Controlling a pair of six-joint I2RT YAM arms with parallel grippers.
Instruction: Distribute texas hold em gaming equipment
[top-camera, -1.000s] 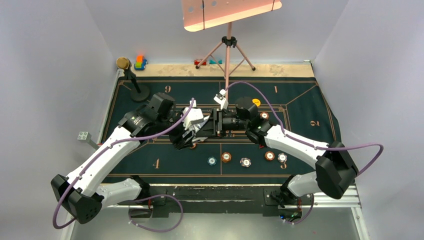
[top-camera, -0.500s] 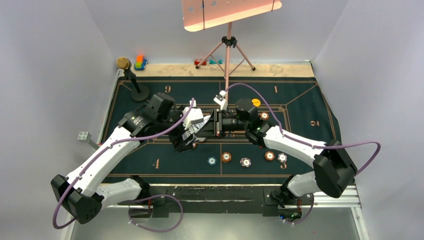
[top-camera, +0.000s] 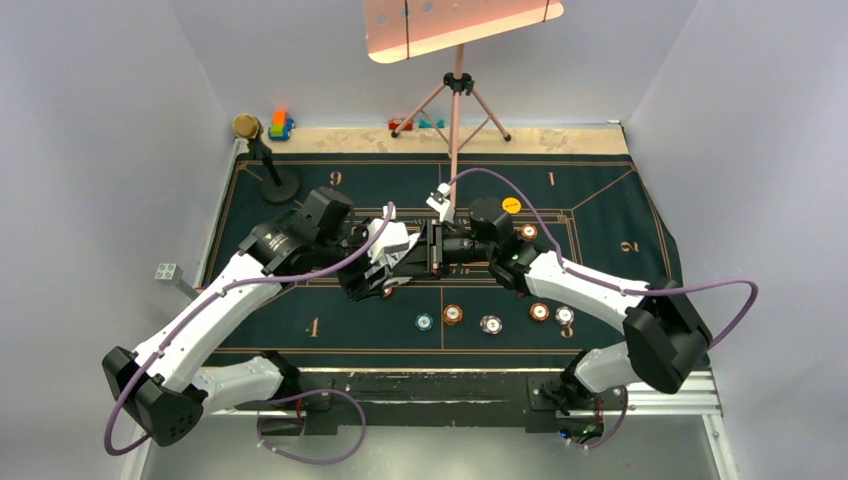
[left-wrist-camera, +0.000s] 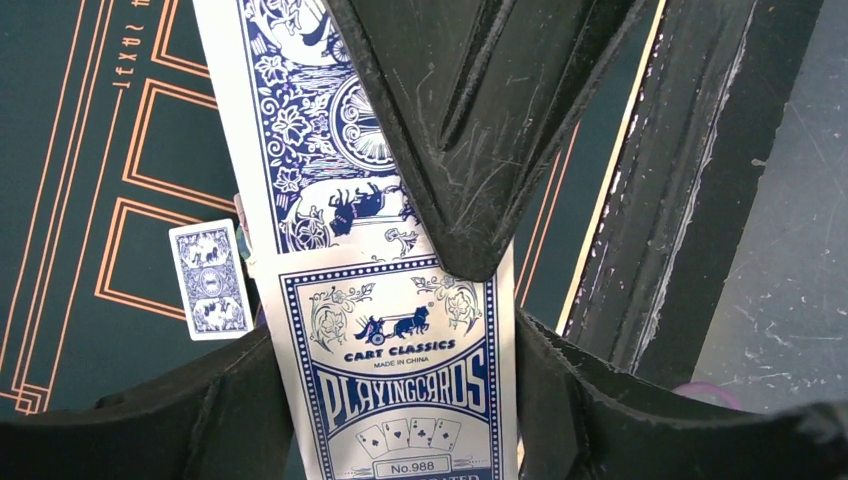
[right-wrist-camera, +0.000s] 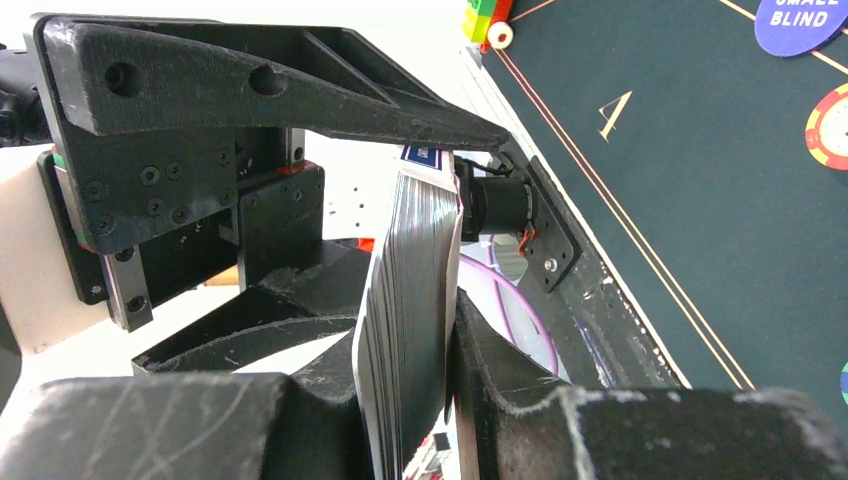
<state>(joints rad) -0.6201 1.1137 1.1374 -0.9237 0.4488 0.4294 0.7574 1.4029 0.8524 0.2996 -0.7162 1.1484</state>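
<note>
your arms (top-camera: 215, 310) bend inward and meet — left gripper (left-wrist-camera: 400, 420) and right gripper (right-wrist-camera: 410, 430) both squeeze one deck (left-wrist-camera: 390, 340). one loose card (left-wrist-camera: 208, 278), five chips (top-camera: 490, 323) in a row.

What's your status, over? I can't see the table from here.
Left gripper and right gripper both clamped on the pack of playing cards above the mat. One loose card lies on it. Row of chips apart, untouched.
</note>
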